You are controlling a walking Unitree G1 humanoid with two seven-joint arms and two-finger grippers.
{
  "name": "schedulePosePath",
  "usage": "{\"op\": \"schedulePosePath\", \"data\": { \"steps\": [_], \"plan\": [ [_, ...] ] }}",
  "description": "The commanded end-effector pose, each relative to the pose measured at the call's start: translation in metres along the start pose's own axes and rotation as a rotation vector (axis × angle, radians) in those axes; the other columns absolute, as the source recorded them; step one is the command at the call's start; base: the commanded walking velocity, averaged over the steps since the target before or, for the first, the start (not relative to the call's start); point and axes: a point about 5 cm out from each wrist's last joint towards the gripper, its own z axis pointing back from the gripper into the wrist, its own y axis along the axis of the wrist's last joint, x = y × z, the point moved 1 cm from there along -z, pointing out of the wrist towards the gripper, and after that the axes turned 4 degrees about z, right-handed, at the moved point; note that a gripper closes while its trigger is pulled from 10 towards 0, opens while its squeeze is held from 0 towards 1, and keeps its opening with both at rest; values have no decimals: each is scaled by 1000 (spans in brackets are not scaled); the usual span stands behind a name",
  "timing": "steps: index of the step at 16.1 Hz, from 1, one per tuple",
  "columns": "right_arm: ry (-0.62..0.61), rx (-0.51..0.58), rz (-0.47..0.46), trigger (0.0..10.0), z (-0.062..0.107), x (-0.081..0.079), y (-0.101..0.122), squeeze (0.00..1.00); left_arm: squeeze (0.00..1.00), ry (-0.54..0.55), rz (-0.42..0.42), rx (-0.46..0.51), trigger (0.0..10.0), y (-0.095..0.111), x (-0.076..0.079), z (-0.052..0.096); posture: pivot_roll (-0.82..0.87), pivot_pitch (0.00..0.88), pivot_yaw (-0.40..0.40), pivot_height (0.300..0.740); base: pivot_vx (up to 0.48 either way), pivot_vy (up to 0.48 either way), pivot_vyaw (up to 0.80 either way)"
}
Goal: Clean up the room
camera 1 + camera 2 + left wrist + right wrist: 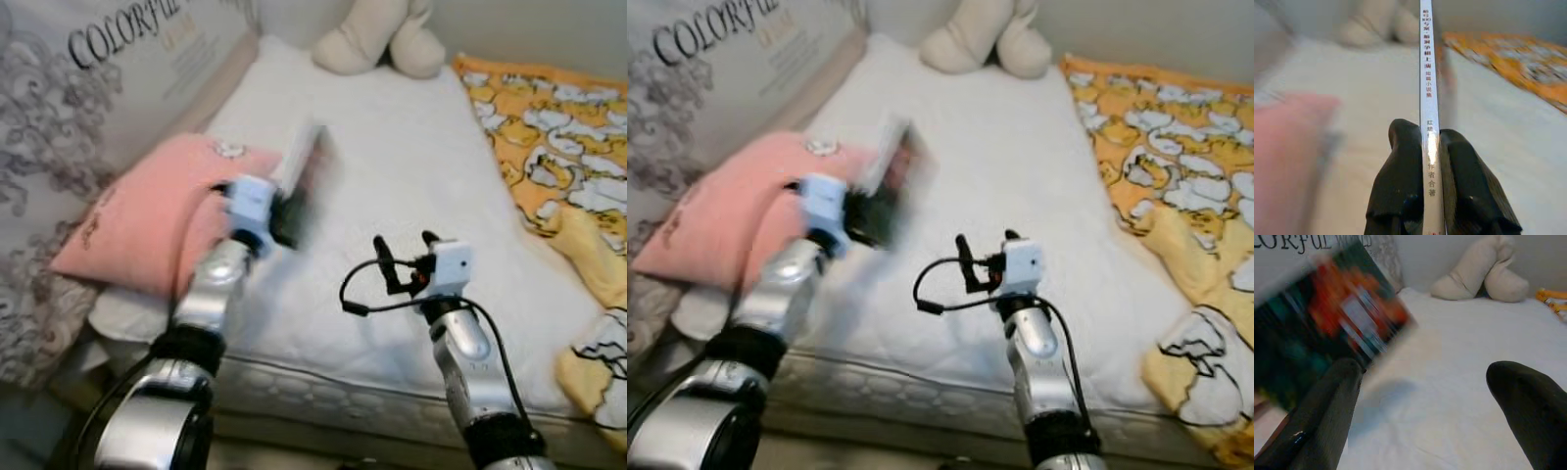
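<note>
My left gripper [286, 217] is shut on a thin book [306, 168] with a white spine and a dark, colourful cover, held up above the white mattress [411, 176] beside a pink pillow [137, 220]. In the left wrist view the book's spine [1427, 98] stands between the two black fingers [1396, 186]. The book [1327, 328] looks blurred in the right wrist view. My right gripper [407, 253] hovers open over the mattress near its front edge, with nothing between its fingers.
A beige plush toy [377, 39] sits at the far end of the bed. An orange and yellow patterned blanket [558, 157] covers the right side. A large printed pillow [88, 88] leans at the left. The mattress middle is bare.
</note>
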Motion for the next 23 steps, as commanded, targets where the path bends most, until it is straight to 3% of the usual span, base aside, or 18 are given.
{"op": "schedulePosePath", "data": {
  "steps": [1,2,4,5,7,9,10,11,13,14,15,18,21,23],
  "plan": [
    [8,18,4,10000,-1,-3,5,251,0,-1,2,5,10000,8,-9,-1,31,0,-51,740,0,0,0],
    [25,12,23,10000,8,-1,4,251,0,-52,2,-26,10000,17,-8,-11,10,0,-46,740,0,0,0],
    [4,-5,31,10000,21,5,2,251,0,-102,95,-66,10000,15,-4,-15,-38,12,-48,740,0,0,0],
    [-11,-25,40,10000,35,10,1,255,0,-145,207,-141,10000,3,1,-15,-77,43,-49,740,0,0,0],
    [-2,-49,66,10000,53,14,1,255,0,-149,263,-260,10000,-21,5,-9,-143,84,-47,740,0,0,0],
    [-33,-93,77,10000,73,19,-1,255,0,-40,287,-363,10000,-47,-7,4,-187,117,-45,740,0,0,0],
    [-34,-108,77,10000,84,15,3,251,0,-4,436,-361,10000,-50,-13,8,-217,128,-32,740,0,0,0],
    [-36,-115,78,10000,88,14,4,255,0,0,509,-341,10000,-48,-13,8,-225,128,-29,740,0,0,0],
    [-52,-128,73,10000,93,15,4,255,0,67,529,-321,10000,-46,-23,10,-228,126,-24,740,0,0,0],
    [-52,-131,73,10000,94,14,4,251,0,116,513,-304,10000,-44,-31,11,-229,123,-22,740,0,0,0],
    [-53,-135,73,10000,93,14,4,251,0,208,475,-253,10000,-35,-48,13,-225,114,-19,740,0,0,0],
    [-51,-149,69,10000,90,12,6,255,0,330,239,-210,10000,-16,-83,22,-210,104,-22,740,0,0,0],
    [-43,-153,69,10000,88,12,5,259,0,376,179,-177,10000,-9,-96,29,-197,97,-29,740,0,0,0],
    [-36,-159,71,10000,86,12,4,255,0,389,77,-223,10000,-14,-102,35,-186,92,-35,740,0,0,0]
  ]
}}
